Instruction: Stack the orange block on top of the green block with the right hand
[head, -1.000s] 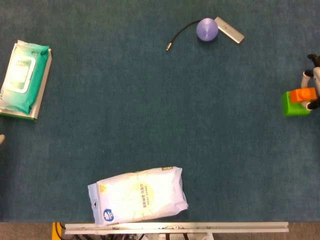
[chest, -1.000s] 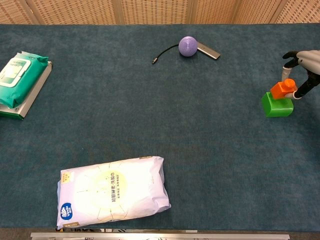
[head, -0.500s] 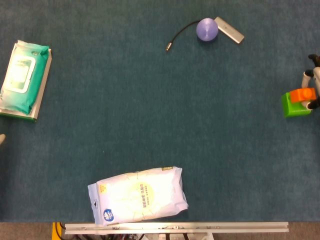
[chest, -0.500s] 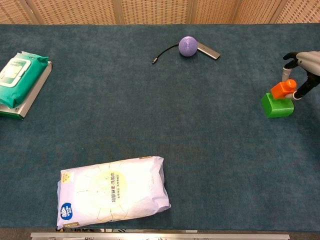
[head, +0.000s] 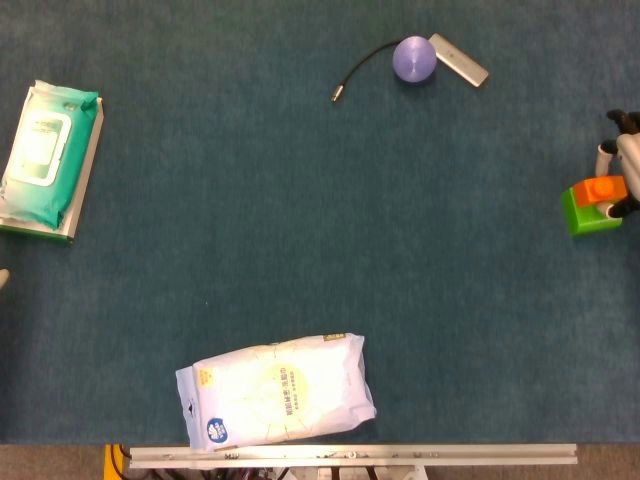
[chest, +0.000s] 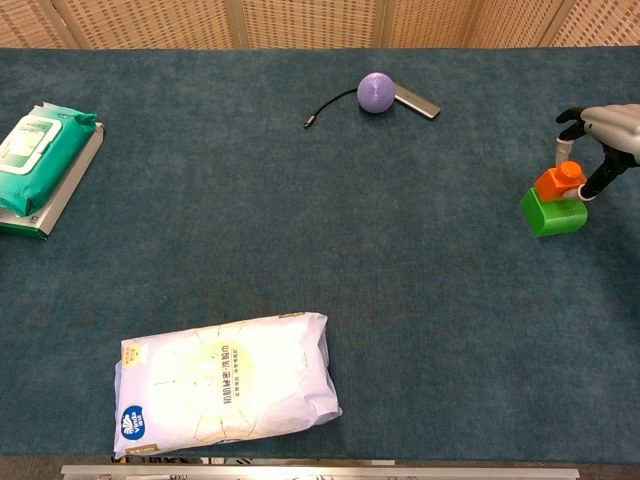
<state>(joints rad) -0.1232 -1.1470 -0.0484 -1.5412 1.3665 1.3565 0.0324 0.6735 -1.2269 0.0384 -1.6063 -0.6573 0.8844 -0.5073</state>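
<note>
Orange block sits on the green one, my right hand pinching it

I have the orange block (chest: 559, 181) on top of the green block (chest: 553, 215) at the table's right edge, my right hand (chest: 600, 135) just beyond, fingers (chest: 597, 180) clamped on the block's sides. Against a second ago, both blocks and the hand sit slightly further left; the left hand is almost out of view, so next I judge it's letting go

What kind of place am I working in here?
Probably an indoor test table: blue felt-like mat, woven panels behind, household props like wipes and a purple ball.
</note>
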